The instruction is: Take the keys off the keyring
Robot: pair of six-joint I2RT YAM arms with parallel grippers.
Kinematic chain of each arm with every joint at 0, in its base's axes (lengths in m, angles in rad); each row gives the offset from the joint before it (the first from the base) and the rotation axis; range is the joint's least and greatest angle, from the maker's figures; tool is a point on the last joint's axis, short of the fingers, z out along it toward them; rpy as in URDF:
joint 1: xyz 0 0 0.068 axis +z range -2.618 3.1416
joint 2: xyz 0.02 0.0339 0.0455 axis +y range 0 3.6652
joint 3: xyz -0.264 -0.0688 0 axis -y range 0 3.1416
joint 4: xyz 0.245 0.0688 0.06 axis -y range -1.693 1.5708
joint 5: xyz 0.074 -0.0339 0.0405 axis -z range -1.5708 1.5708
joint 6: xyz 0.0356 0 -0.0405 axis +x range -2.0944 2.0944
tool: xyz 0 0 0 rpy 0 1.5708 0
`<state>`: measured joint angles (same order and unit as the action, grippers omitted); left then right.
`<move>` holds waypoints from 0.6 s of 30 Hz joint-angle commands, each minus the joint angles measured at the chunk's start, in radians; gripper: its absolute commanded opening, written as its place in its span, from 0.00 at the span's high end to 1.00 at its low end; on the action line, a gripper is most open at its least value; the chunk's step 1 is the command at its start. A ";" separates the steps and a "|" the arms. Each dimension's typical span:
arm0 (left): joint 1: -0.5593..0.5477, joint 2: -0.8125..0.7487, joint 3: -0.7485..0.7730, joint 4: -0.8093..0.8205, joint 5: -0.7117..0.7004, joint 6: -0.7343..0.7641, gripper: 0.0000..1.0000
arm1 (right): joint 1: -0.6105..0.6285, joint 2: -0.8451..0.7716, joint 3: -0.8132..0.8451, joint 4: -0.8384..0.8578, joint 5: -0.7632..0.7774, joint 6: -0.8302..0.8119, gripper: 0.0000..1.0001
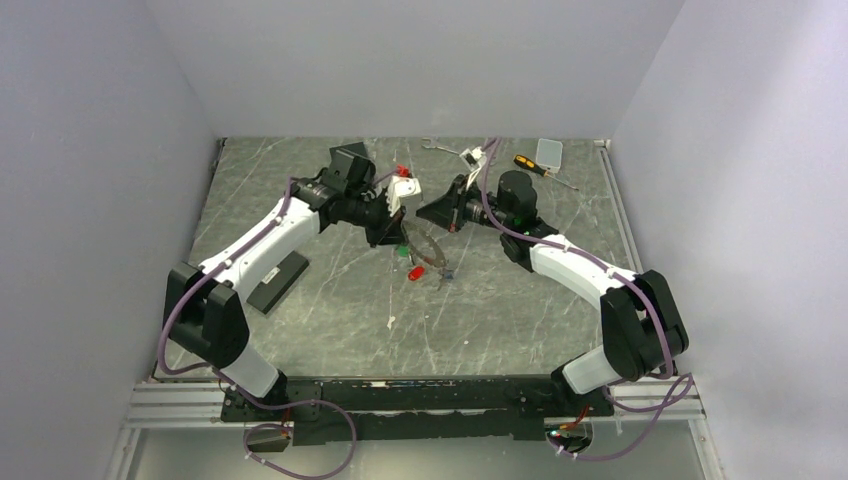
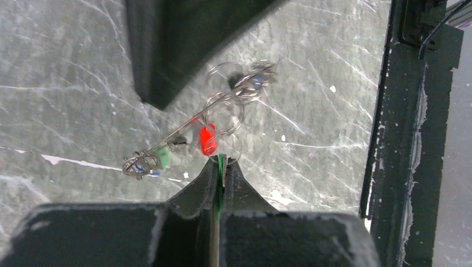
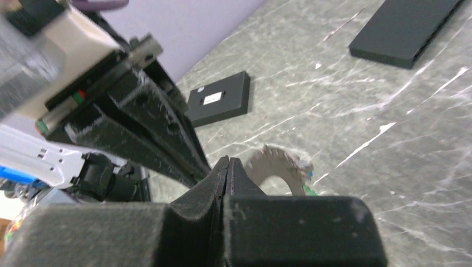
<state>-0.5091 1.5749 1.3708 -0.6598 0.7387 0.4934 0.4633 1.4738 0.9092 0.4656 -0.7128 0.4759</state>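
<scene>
Holding the keyring [image 1: 428,252] near mid-surface, with its keys [image 2: 253,83] apparently all threaded on, so removal looks barely begun.
The left end effector [image 2: 221,161] is pinched tight on a thin green piece [image 2: 220,169], likely a key tag, and the ring lies at its 11 o'clock. The right end effector [image 3: 225,169] is fully closed; whether it grips the blurred toothed key [image 3: 275,164] at its 2 o'clock is unclear.

Black box [image 1: 277,282] left; wrench [image 1: 437,146], screwdriver [image 1: 530,166], pale case [image 1: 549,151] at far edge.
</scene>
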 commanded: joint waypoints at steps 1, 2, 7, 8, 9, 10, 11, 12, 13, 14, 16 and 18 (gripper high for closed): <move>-0.014 -0.001 -0.011 -0.014 0.000 -0.040 1.00 | -0.023 -0.021 0.011 0.128 0.062 0.010 1.00; -0.014 -0.003 -0.008 -0.014 0.000 -0.041 1.00 | -0.023 -0.017 0.012 0.129 0.047 0.007 1.00; -0.011 -0.013 0.030 -0.047 -0.020 -0.002 1.00 | -0.020 -0.010 0.026 0.090 -0.050 -0.089 1.00; -0.011 -0.015 0.042 -0.062 -0.029 0.019 1.00 | -0.020 -0.010 0.042 0.051 -0.071 -0.138 1.00; -0.011 -0.016 0.056 -0.082 -0.036 0.044 1.00 | -0.020 -0.013 0.053 -0.002 -0.087 -0.186 0.97; -0.011 -0.018 0.068 -0.103 -0.038 0.071 1.00 | -0.021 -0.019 0.058 -0.041 -0.104 -0.235 0.92; -0.011 -0.018 0.084 -0.136 -0.030 0.109 1.00 | -0.022 -0.027 0.057 -0.074 -0.122 -0.288 0.85; -0.011 -0.019 0.097 -0.167 -0.017 0.143 1.00 | -0.022 -0.036 0.057 -0.109 -0.134 -0.334 0.78; -0.011 -0.021 0.109 -0.190 -0.005 0.169 1.00 | -0.024 -0.040 0.060 -0.143 -0.156 -0.375 0.73; -0.011 -0.021 0.123 -0.222 0.010 0.204 1.00 | -0.024 -0.041 0.063 -0.193 -0.184 -0.420 0.67; -0.010 -0.022 0.151 -0.282 0.033 0.268 1.00 | -0.025 -0.047 0.063 -0.242 -0.222 -0.503 0.56; -0.011 -0.021 0.169 -0.314 0.033 0.301 1.00 | -0.027 -0.055 0.063 -0.284 -0.249 -0.583 0.52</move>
<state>-0.5186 1.5818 1.4658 -0.8722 0.7116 0.6540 0.4416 1.4696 0.9321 0.2993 -0.8543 0.1226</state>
